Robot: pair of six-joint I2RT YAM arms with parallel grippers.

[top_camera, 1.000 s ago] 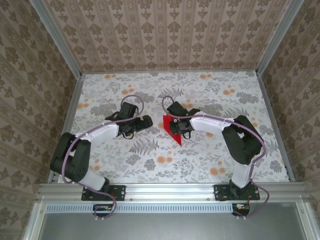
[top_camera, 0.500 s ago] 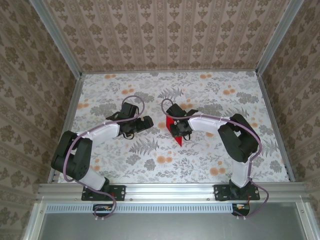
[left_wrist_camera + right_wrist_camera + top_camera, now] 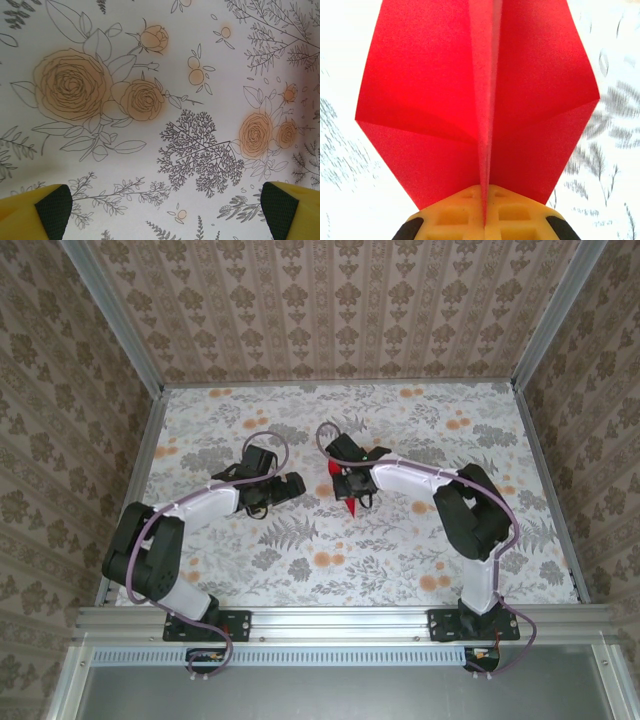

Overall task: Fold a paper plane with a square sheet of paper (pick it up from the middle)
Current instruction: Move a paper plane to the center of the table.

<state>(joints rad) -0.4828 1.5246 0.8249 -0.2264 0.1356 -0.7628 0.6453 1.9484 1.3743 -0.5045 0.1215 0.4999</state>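
Two flaps of the creased sheet of bright red paper (image 3: pixel 530 105) splay beside its centre fold, pinched tight in the yellow-fingered right gripper (image 3: pixel 484 214). From above, mid-table, it narrows to a sliver, tip toward the arm bases. The left gripper (image 3: pixel 166 204) gapes wide.

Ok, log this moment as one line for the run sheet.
right gripper: shut on red paper at its centre crease | red paper: folded, flaps spread both sides | left gripper: open, empty, above table
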